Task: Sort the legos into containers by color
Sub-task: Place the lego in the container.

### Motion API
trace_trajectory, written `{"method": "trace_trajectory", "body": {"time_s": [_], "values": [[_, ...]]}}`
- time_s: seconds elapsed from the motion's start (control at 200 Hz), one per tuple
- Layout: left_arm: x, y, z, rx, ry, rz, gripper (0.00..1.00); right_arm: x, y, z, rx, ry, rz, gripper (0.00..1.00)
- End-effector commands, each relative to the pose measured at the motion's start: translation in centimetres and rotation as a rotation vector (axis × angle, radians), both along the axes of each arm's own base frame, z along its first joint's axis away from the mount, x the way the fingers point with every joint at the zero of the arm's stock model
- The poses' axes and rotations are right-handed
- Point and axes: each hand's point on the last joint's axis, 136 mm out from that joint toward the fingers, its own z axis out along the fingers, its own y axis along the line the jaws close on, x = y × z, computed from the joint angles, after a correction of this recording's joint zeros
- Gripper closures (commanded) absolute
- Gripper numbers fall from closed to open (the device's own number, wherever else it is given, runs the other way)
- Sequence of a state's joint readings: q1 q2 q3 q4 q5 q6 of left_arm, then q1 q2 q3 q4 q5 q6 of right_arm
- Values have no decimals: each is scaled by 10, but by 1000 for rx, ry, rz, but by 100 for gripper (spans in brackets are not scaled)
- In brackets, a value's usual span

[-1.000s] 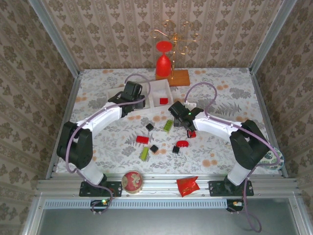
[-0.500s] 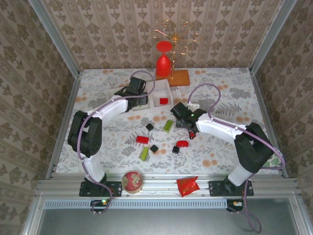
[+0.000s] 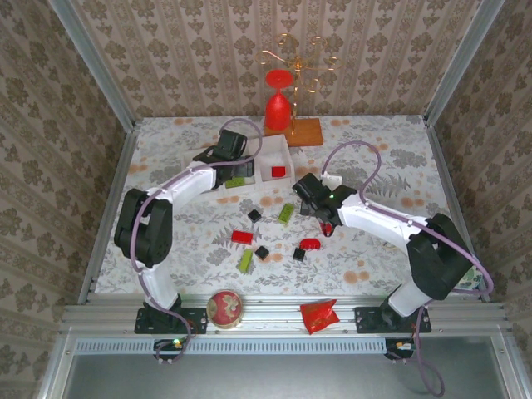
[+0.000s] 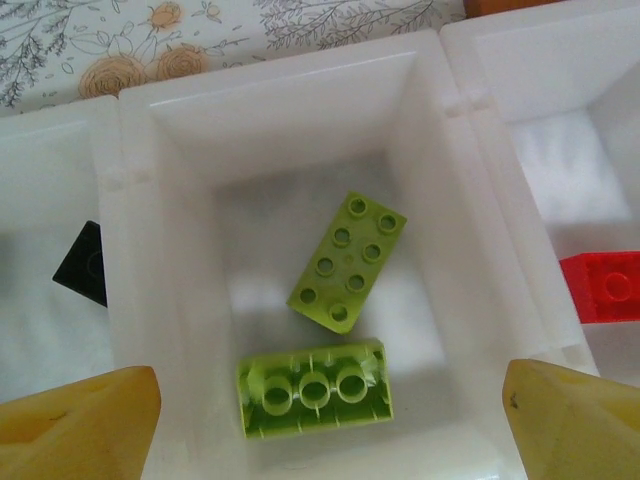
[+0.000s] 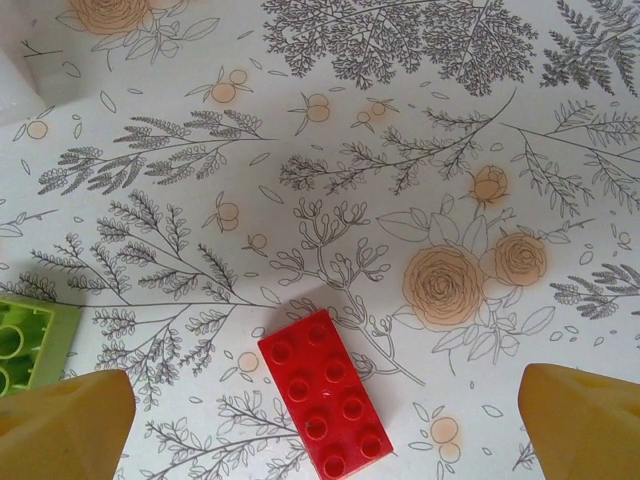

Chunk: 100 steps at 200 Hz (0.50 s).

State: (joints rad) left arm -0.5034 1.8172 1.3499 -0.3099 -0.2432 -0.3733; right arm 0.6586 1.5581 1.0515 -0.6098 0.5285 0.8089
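Over the middle compartment of the white tray [image 4: 455,230], the left arm reaches forward with its elbow bent. The left gripper [image 3: 228,158] points down at a slant, its yellow fingers [image 4: 80,425] spread wide and holding nothing. Two lime green bricks lie in that compartment. One [image 4: 347,261] sits studs up and turned at an angle; the other [image 4: 315,390] is flipped with its hollow underside up, just beside the first and between the fingertips. A black brick [image 4: 82,263] lies in the compartment to the left and a red block [image 4: 603,287] in the one to the right.

The right arm stretches from its base toward the table's [image 5: 450,120] centre, the right gripper [image 3: 322,212] low over the flowered surface, fingers [image 5: 580,420] apart and empty. A red brick [image 5: 325,395], eight studs up, lies flat between the fingertips, touching neither. A green brick [image 5: 25,340] sits near the left finger. More bricks lie loose nearer the arm bases, among them a red one [image 3: 242,237] and a black one [image 3: 263,252].
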Motion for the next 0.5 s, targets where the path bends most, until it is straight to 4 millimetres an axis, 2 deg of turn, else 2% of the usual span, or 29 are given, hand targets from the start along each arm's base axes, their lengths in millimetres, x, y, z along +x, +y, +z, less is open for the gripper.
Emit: {"method": "trace_trajectory", "body": {"time_s": [0.0,0.18,0.375,0.495], "values": [[-14,2,28,-37,-39,5,11,-6,-14,4,-27,-18,-41,0],[-53,-8,22,-44,5,-47,13,-9,-18,2,-38,-6,-46,0],[-93,-20,-2,-34,105,-98,14,-8,-18,4,-39,-9,-48,0],[-109,-27,-17,-18,137,-117,17,-8,-18,4,-37,-14,-51,0]]}}
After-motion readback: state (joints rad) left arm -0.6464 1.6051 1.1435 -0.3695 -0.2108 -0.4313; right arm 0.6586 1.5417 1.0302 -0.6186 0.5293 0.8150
